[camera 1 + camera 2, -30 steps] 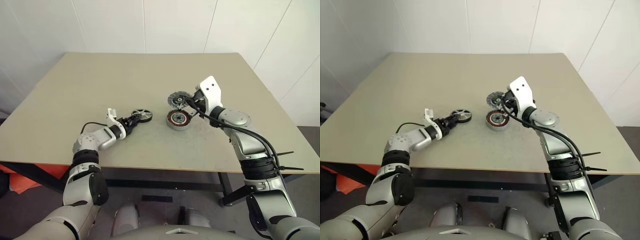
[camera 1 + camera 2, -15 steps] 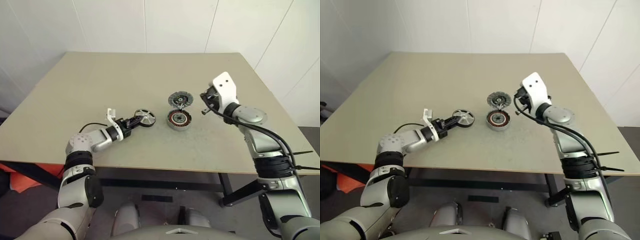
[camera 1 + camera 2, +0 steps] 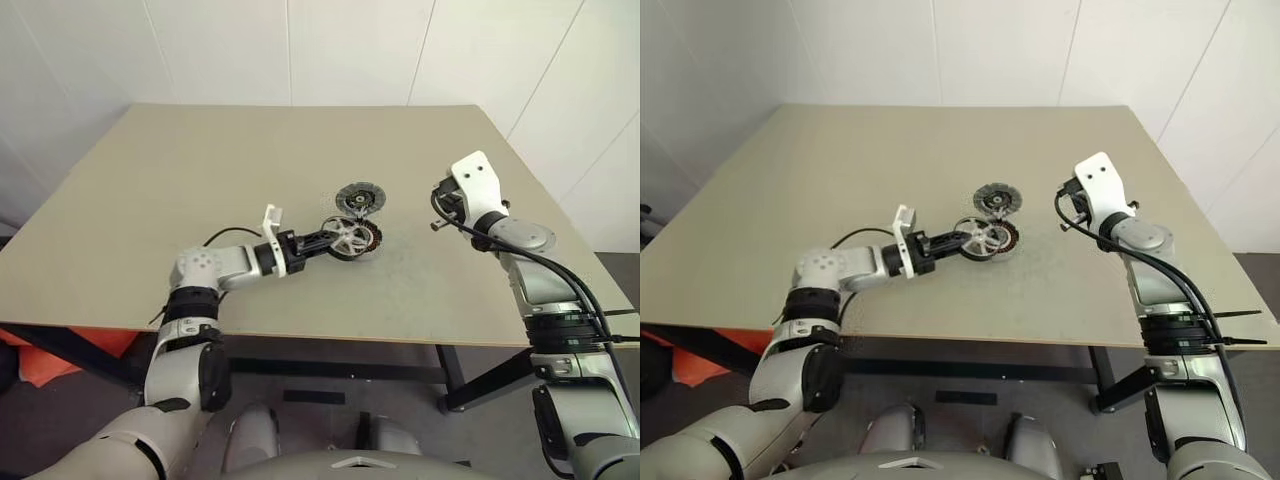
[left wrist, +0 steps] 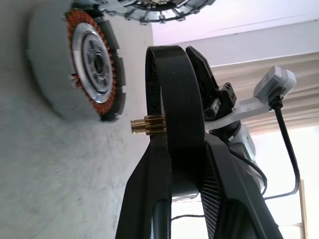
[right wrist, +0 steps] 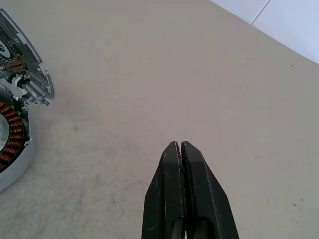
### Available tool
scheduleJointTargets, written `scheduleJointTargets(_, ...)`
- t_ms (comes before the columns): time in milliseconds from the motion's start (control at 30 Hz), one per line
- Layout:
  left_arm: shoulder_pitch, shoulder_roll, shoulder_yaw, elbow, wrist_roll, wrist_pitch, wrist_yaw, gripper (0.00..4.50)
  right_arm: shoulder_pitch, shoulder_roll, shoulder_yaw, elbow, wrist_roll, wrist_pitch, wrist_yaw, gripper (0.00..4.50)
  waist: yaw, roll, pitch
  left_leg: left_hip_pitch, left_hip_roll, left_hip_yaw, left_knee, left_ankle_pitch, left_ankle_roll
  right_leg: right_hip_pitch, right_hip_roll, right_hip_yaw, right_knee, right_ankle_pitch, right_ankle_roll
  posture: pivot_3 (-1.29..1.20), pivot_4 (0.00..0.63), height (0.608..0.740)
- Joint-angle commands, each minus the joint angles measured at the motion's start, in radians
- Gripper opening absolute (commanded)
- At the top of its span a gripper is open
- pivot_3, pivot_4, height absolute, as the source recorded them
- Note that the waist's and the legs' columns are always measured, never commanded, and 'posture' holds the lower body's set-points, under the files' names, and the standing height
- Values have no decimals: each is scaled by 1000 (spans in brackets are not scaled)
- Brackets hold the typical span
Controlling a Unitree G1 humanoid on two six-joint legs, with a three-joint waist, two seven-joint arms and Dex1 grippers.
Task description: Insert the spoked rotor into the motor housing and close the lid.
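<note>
The small round spoked rotor [image 3: 349,237], silver-faced with a black rim, is pinched by its rim between the left gripper [image 3: 335,239] fingers and held just above the short silver motor housing [image 4: 75,59] with copper windings. The flat grey slotted lid [image 3: 360,197] lies at the housing's 12 o'clock, just beside it. The right gripper [image 5: 181,149], jaws pressed together and empty, hovers over the beige table [image 3: 200,170] at the housing's 3 o'clock.
</note>
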Motion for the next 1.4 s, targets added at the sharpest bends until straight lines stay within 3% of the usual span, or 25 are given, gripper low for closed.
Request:
scheduleJointTargets(33,-71,-13,-16,77,20,-76,-50,399,-4,-7,-22,-28,-3,-13,-12,0,-1,0,0,0,0,0,0,0,0,0,0,0,0,0,0,0,0,740)
scheduleJointTargets(433,-204,-63,1,423,143,-365,-78,399,26,-9,-34,-54,3,-3,-24,0,5,-1,0,0,-1,0,0,-1,2,1,-1,0,-1,0,0,0,0,740)
scheduleJointTargets(1000,-220,-65,8,528,219,-474,-77,399,12,2,-19,-46,4,-8,-28,0,8,-1,0,0,-3,0,1,-2,3,1,-3,0,-1,0,0,0,0,740)
scheduleJointTargets(1033,-219,-67,9,536,226,-483,-67,1118,12,3,-19,-46,4,-9,-28,0,8,-1,0,0,-3,0,1,-2,3,1,-3,0,-1,0,0,0,0,740)
scheduleJointTargets(1233,-219,-69,11,539,238,-441,-96,2989,17,7,-18,-48,2,-13,-28,0,19,-1,0,6,-2,0,2,-2,4,8,-4,0,-1,0,0,0,0,740)
scheduleJointTargets(1400,-220,-37,24,526,232,-406,-91,2989,22,6,-19,-53,0,-13,-30,0,19,-1,0,9,0,0,1,-2,3,10,-4,0,-1,-4,7,0,0,740)
